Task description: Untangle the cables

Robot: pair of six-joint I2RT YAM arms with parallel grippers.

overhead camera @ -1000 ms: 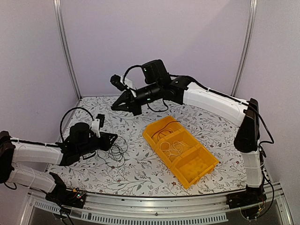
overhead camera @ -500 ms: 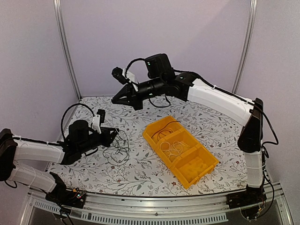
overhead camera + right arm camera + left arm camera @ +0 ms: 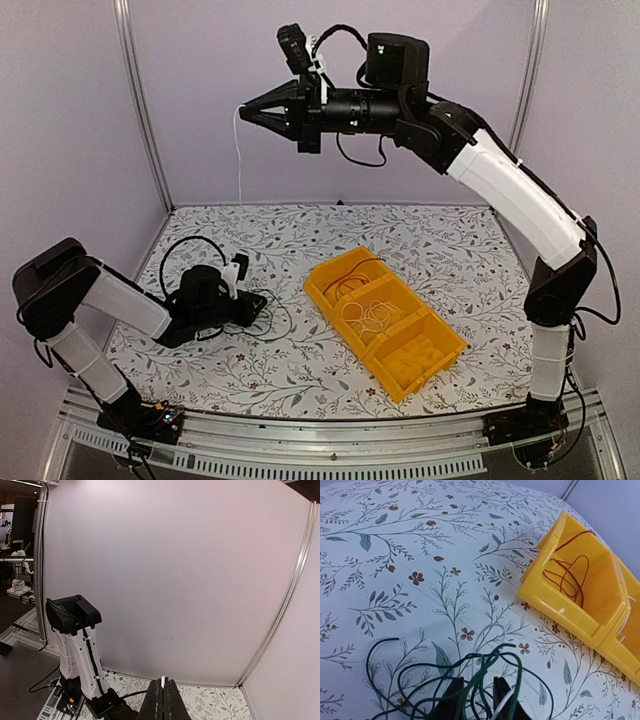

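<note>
A tangle of dark green and black cables (image 3: 268, 312) lies on the table left of the bin. My left gripper (image 3: 256, 305) rests low in it. In the left wrist view its fingers (image 3: 454, 697) stand apart, open, with green strands (image 3: 485, 672) running through the gap and a white strand (image 3: 506, 700) beside the right finger. My right gripper (image 3: 243, 112) is raised high near the back wall, shut on a white cable (image 3: 239, 160) that hangs straight down. The cable's tip (image 3: 162, 681) pokes out between the shut fingertips. A reddish-brown cable (image 3: 570, 577) lies in the bin's far compartment, and white loops (image 3: 368, 315) lie in the middle one.
A yellow three-compartment bin (image 3: 440, 350) sits diagonally right of centre; its corner (image 3: 555, 605) is close in front of my left gripper. The floral tablecloth (image 3: 300, 370) covers the table. Frame posts (image 3: 140, 110) stand at the back corners.
My right arm has swung up to near the top of the wall, drawing the white cable up. My left gripper has slid right into the dark tangle, its elbow lifting.
</note>
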